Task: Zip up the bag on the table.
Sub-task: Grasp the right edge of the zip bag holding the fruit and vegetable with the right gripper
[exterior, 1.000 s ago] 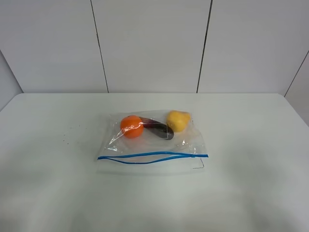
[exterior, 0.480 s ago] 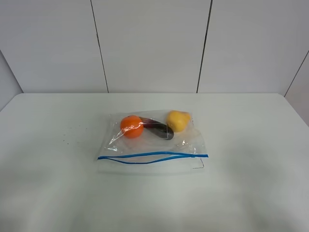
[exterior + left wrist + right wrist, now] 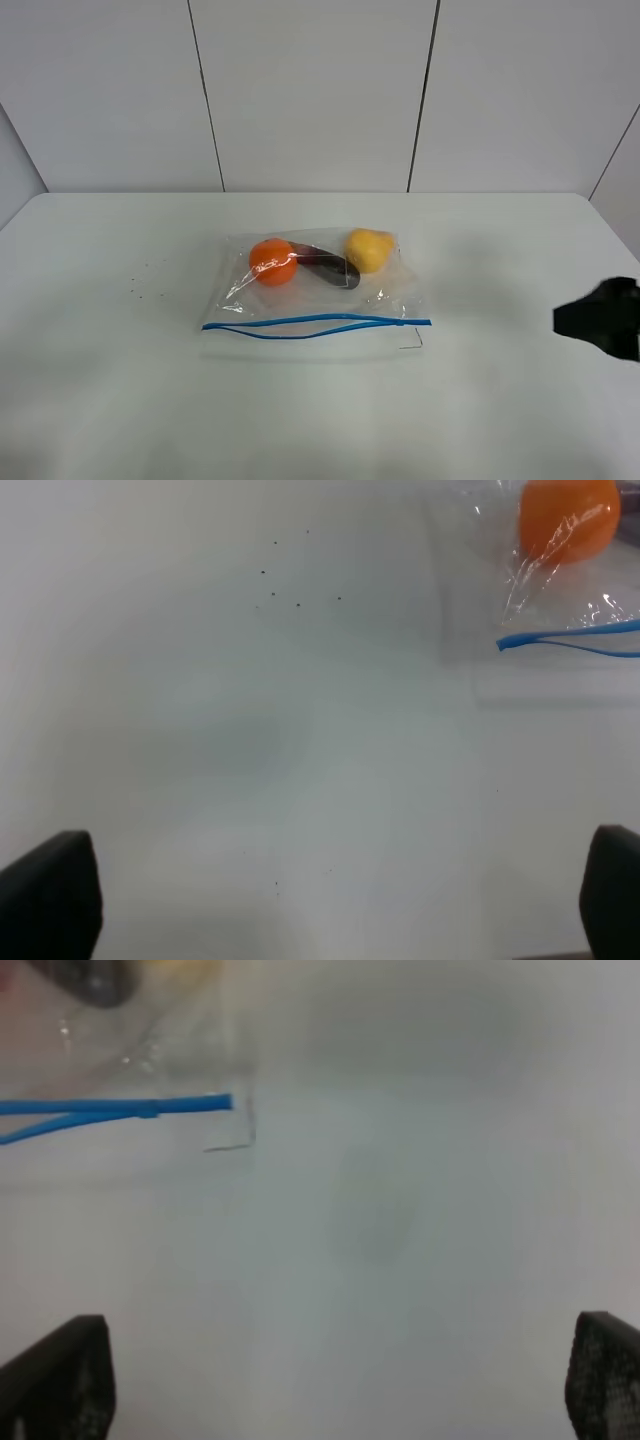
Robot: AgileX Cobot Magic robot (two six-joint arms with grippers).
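1. Clear crinkly plastic zip bag (image 3: pixel 315 295) lies flat near the middle of the plain white counter (image 3: pixel 120 390), with its blue zipper strip (image 3: pixel 315 322) along the near edge.
2. The strip's two lips are parted over the middle and meet only near the two ends. The bag is not zipped yet. Can't make out a slider for sure.
3. Inside at the far side: round orange toy fruit (image 3: pixel 272 261), dark purple aubergine toy (image 3: pixel 330 267) touching it, yellow pear-like toy (image 3: pixel 368 249) just beside.
4. Right arm (image 3: pixel 600 318) is at the right edge of the high view, well apart from the bag. Right jaws spread, nothing between them.
5. Left arm is not in the high view. Left jaws spread, empty, with the strip's left end (image 3: pixel 560 640) ahead of them.
6. Risks, as I judge them:
   - The thin film may slide on the smooth counter if one arm drags the strip while the other doesn't pin it.
   - The jaws could pinch one lip only, so the seal skips.
   - A low approach could crumple the slack plastic.
   - The toys could roll and tug the mouth open.
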